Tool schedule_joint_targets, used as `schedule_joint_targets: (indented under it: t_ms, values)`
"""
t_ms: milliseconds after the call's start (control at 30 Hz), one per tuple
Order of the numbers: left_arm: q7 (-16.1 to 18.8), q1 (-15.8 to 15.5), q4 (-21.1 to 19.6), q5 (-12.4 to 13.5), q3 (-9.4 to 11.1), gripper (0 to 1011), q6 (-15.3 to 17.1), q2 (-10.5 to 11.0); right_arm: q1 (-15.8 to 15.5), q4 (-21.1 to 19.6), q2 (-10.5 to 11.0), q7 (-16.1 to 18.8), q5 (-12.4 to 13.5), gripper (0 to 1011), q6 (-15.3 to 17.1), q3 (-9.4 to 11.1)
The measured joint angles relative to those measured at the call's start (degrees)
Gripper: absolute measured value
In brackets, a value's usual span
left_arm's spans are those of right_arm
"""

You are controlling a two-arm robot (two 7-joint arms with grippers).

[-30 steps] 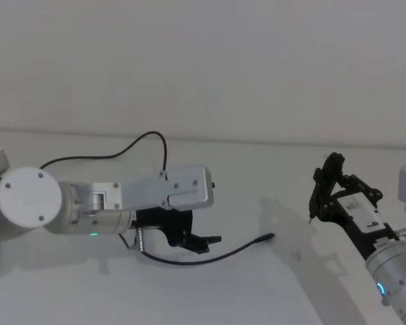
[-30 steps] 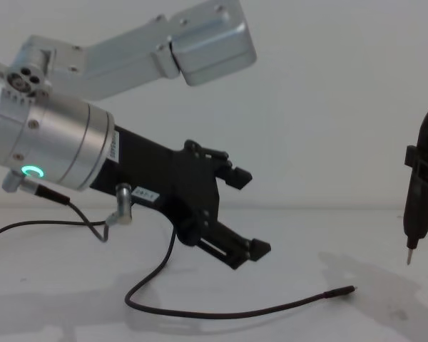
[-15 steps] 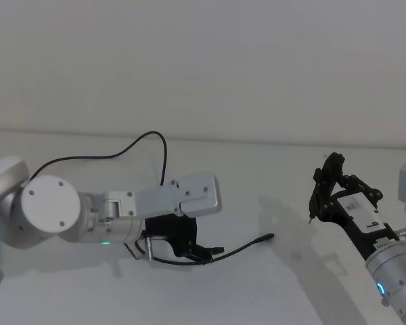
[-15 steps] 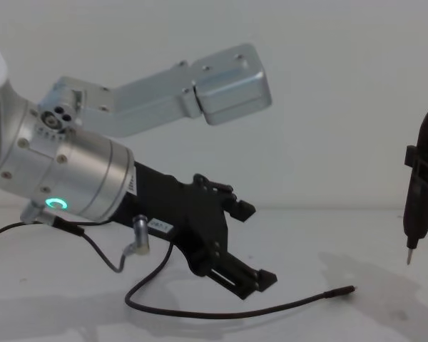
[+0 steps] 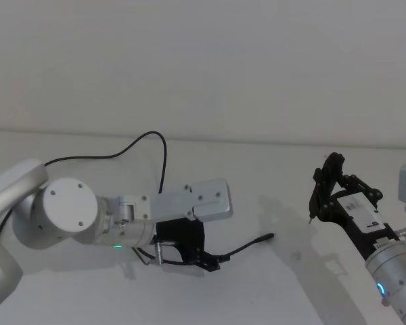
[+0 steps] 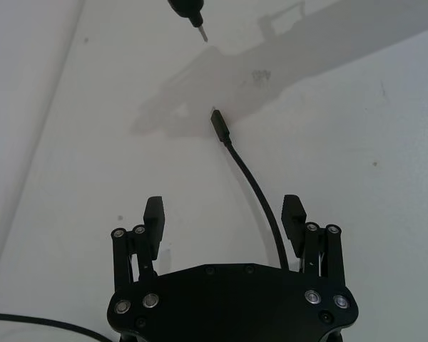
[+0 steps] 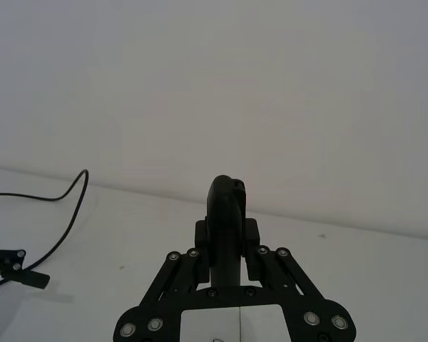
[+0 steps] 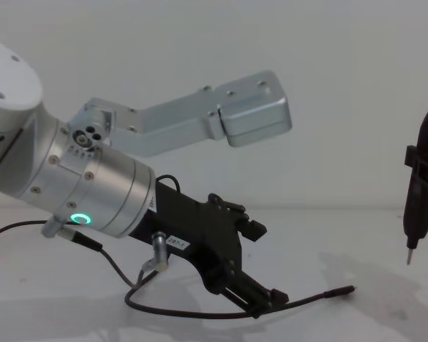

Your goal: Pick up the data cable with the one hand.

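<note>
left hand (image 6: 225, 210): open, low, jaws astride cable | cable (image 5: 250, 243): lies flat mid-worktop (image 5: 210, 298) | right hand (image 7: 227, 231): parked toward right side, closed on tool (image 7: 227, 192)

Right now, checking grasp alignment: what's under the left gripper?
The thin black data cable runs between the left gripper's open fingers; its stretch beneath the gripper body is covered. The right gripper holds a black tool.

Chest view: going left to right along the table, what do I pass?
Left arm's silver wrist cylinder → open left gripper → plug end of the data cable → pin-tipped black tool.
</note>
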Motion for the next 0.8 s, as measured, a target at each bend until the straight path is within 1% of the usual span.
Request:
schedule_joint_targets:
  t_ms: [367, 800]
  values:
    - [-0.3, -1.0, 1.9, 1.1, 1.1, 1001, 1.6, -1.6, 0.0, 0.0, 0.0, 0.0, 0.0, 268, 0.0, 0.0]
    - [-0.2, -1.6, 3.7, 2.2, 1.6, 1001, 4.0, -3.4, 0.0, 0.0, 0.0, 0.0, 0.0, 268, 0.0, 0.0]
